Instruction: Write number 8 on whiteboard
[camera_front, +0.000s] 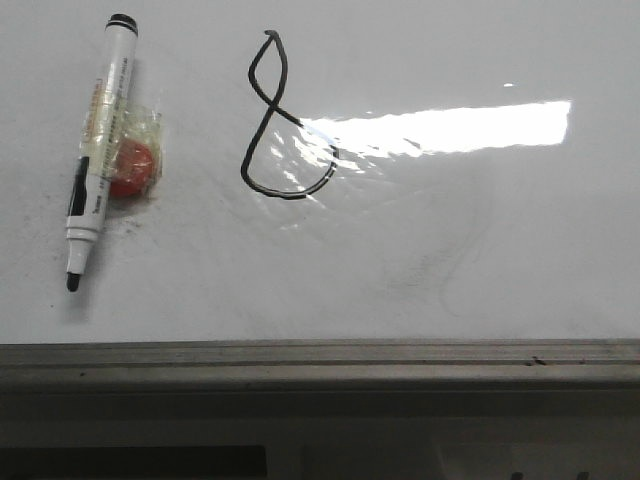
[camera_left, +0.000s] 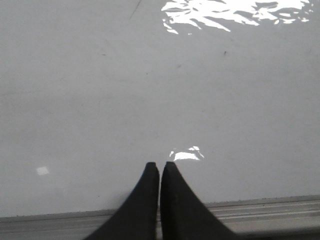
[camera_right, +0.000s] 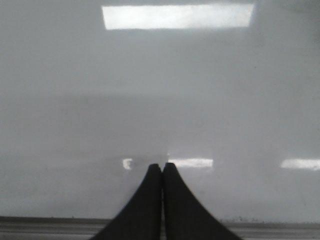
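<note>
Front view, left: marker (camera_front: 97, 150) lies uncapped on the whiteboard (camera_front: 480, 250), tip toward the frame edge, a red object in clear wrap (camera_front: 133, 160) touching its right side. Right of it, apart: the number 8 (camera_front: 282, 120), black, narrow upper loop, lower loop not quite closed, glare just beside it. Left gripper (camera_left: 160, 164): fingers pressed together, holding nothing, over bare surface. Right gripper (camera_right: 161, 165): same, fingers together, empty.

We see the 8 (camera_front: 285, 120) on the whiteboard (camera_front: 480, 250), left of centre. Well to its left lies a marker (camera_front: 98, 150), tip toward us, cap end away. A wrapped lump (camera_front: 133, 160) touches the marker's right side.
</note>
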